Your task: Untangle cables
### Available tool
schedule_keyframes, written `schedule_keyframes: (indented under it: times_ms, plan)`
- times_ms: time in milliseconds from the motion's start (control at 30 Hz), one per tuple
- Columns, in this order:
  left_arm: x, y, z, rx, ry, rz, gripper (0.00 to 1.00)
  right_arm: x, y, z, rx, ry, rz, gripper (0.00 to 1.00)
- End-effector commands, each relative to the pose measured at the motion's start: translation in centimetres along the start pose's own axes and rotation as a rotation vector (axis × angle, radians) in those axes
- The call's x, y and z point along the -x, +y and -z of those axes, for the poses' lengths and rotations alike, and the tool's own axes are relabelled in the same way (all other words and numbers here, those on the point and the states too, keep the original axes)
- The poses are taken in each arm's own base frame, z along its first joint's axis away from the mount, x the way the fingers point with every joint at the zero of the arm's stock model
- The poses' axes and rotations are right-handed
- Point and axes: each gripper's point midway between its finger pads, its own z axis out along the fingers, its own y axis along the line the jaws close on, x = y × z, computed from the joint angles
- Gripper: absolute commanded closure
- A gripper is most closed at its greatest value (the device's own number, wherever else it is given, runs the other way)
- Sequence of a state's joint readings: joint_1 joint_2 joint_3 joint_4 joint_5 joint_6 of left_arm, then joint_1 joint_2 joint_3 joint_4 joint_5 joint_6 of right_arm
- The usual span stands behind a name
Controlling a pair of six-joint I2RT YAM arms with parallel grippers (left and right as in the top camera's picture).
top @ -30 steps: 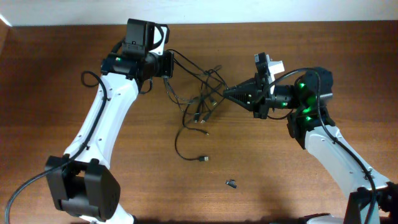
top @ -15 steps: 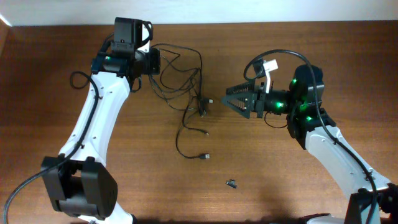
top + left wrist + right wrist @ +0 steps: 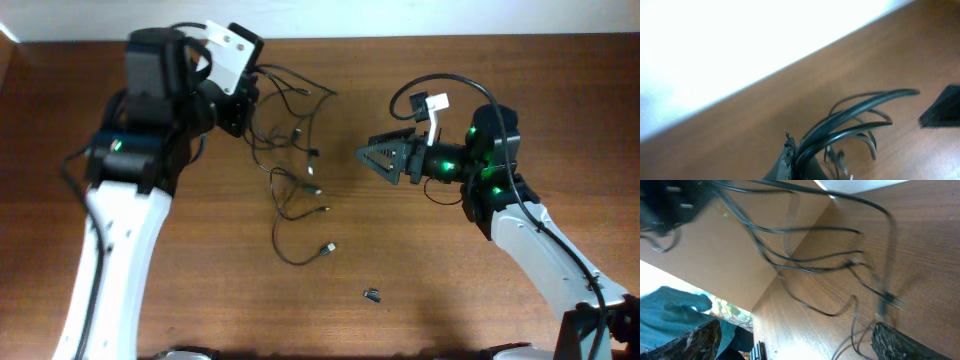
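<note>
left end effector (image 3: 238, 103) pinched cables (image 3: 850, 114), raised over desk (image 3: 560, 80), likely so strands dangled apart; right end effector (image 3: 375, 156), spread and empty, hovered right of cables.

Count, single moment.

- Table (image 3: 480, 60): 1.
- Robot arms: 2, the left arm (image 3: 120, 230) and the right arm (image 3: 545, 250).
- Grippers: 2, one per arm, the left gripper (image 3: 243, 100) and the right gripper (image 3: 360, 157). Two fingers (image 3: 690, 340) show in the right wrist view.
- Cables (image 3: 290, 130): 1 tangled bundle of thin black cords. The number of separate cords cannot be settled, because the strands cross and blur. At least five plug ends (image 3: 328, 249) can be picked out overhead.
- Small dark piece (image 3: 371, 294) lying on its own: 1.
</note>
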State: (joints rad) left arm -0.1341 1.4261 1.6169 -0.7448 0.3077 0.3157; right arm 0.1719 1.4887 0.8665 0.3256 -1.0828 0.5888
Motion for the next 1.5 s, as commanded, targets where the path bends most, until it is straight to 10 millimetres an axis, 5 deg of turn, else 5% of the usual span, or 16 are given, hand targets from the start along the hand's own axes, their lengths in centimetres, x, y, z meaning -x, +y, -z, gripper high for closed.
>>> schedule_keyframes:
  times_ms: [0, 167, 333, 567, 633, 700, 800, 933, 967, 1000, 1033, 1067, 1133, 1233, 1467]
  plan:
    - [4.4, -0.3, 5.4, 0.065, -0.169, -0.079, 1.0, 0.5, 0.1, 0.3, -0.012, -0.018, -0.021, 0.04]
    - [5.2, 3.4, 9.7, 0.355, -0.17, -0.188, 1.0, 0.8, -2.0, 2.2, -0.07, -0.037, -0.126, 0.03]
    - [4.1, 10.8, 13.1, 0.827, -0.016, -0.223, 1.0, 1.4, -3.4, 4.8, -0.087, -0.066, -0.172, 0.02]
    - [2.7, 15.5, 12.0, 1.104, 0.106, -0.149, 1.0, 1.9, -3.9, 5.9, -0.097, -0.088, -0.177, 0.02]
    - [2.2, 15.6, 10.2, 1.076, 0.126, -0.151, 1.0, 2.0, -4.0, 6.0, -0.1, -0.091, -0.169, 0.02]
    - [1.5, 13.5, 5.9, 0.871, 0.138, -0.206, 1.0, 2.0, -4.1, 6.0, -0.107, -0.095, -0.169, 0.0]
    - [-0.1, 5.7, -1.5, 0.356, 0.112, -0.273, 1.0, 2.2, -4.3, 6.1, -0.121, -0.104, -0.169, 0.01]
    - [-3.7, -3.8, -7.5, -0.172, 0.14, -0.24, 0.98, 2.2, -4.4, 6.1, -0.126, -0.107, -0.169, 0.01]
    - [-4.8, -4.9, -8.5, -0.228, 0.171, -0.229, 0.86, 2.2, -4.4, 6.1, -0.126, -0.107, -0.169, 0.01]
    - [-6.1, -6.1, -9.5, -0.281, 0.212, -0.216, 0.6, 2.2, -4.4, 6.1, -0.126, -0.107, -0.169, 0.01]
    - [-7.3, -6.9, -10.3, -0.312, 0.252, -0.209, 0.0, 2.2, -4.4, 6.1, -0.126, -0.107, -0.169, 0.01]
    - [-9.0, -7.8, -11.3, -0.343, 0.309, -0.202, 0.01, 2.2, -4.4, 6.1, -0.126, -0.107, -0.169, 0.01]
    - [-10.5, -8.3, -12.3, -0.353, 0.361, -0.203, 0.01, 2.2, -4.4, 6.1, -0.126, -0.107, -0.17, 0.01]
    - [-10.1, -8.1, -12.4, -0.333, 0.352, -0.215, 0.01, 2.2, -4.4, 6.1, -0.126, -0.106, -0.17, 0.01]
    - [-9.2, -9.0, -9.9, -0.38, 0.325, -0.279, 0.01, 2.3, -4.6, 6.1, -0.137, -0.113, -0.169, 0.01]
